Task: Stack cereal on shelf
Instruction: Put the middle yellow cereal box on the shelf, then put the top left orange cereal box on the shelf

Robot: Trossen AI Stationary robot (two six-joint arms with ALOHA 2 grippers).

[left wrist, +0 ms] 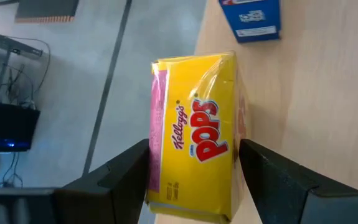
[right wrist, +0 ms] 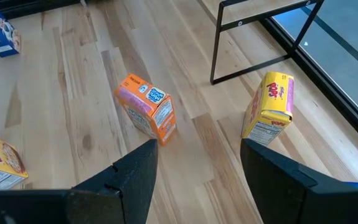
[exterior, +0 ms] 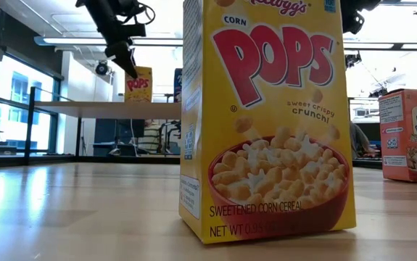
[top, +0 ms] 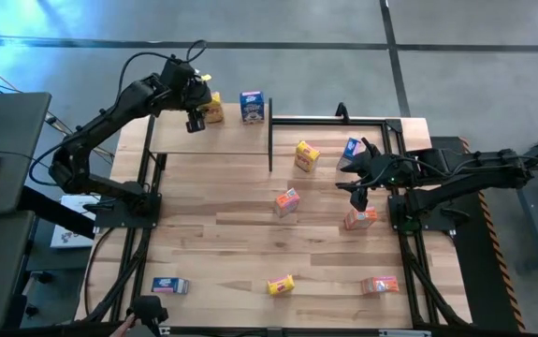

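Step in hand: you are at the release of a yellow Pops box point(top: 214, 109) on the shelf point(top: 231, 140); it stands near the board's far edge, just beside a blue box point(top: 252, 106).
Left gripper point(top: 195, 122): it sits at the yellow Pops box, jaws apart, a finger on each side; in the left wrist view no clear gap shows on either side, but with the jaws apart I judge the box freed, not clamped.
Right gripper point(top: 356, 198): it hovers over the tabletop point(top: 250, 253) with jaws apart and empty, an orange box point(right wrist: 146, 107) ahead of them.
Cereal left: seven boxes stand or lie on the tabletop, well apart.
Next move: draw your left arm straight back without nudging either shelved box, then bring your right down over the orange box.
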